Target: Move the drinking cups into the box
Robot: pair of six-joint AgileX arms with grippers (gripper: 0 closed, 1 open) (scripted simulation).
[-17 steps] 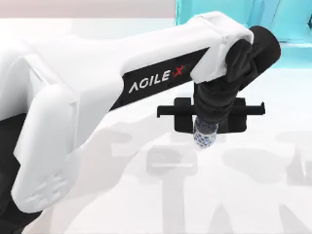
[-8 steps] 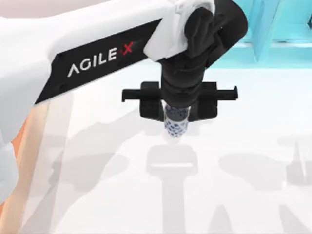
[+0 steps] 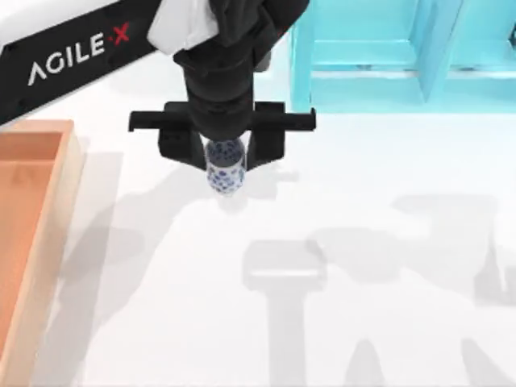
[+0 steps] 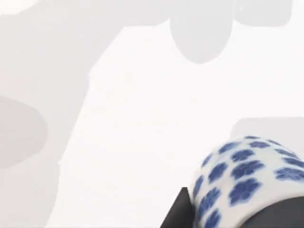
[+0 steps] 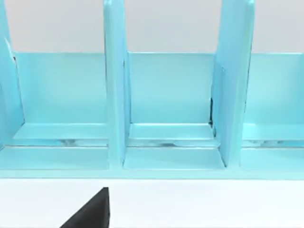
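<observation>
A white drinking cup with a blue floral pattern (image 3: 225,177) hangs above the white table, left of the middle. My left gripper (image 3: 224,160) points down and is shut on it, its black fingers on either side of the cup. The left wrist view shows the same cup (image 4: 247,180) close up over bare table, with a black finger (image 4: 178,216) beside it. The box (image 3: 36,210), with light tan walls and an orange-brown floor, lies at the table's left edge, well to the left of the held cup. A dark finger (image 5: 90,213) of my right gripper shows in the right wrist view.
A turquoise shelf unit (image 3: 403,48) stands at the back right, close behind and to the right of the left gripper. The right wrist view faces its open compartments (image 5: 166,95). Arm shadows fall on the white table (image 3: 363,201).
My left arm has carried the floral cup leftward and toward the back. The box has come into view at the left as the arm moved off it.
</observation>
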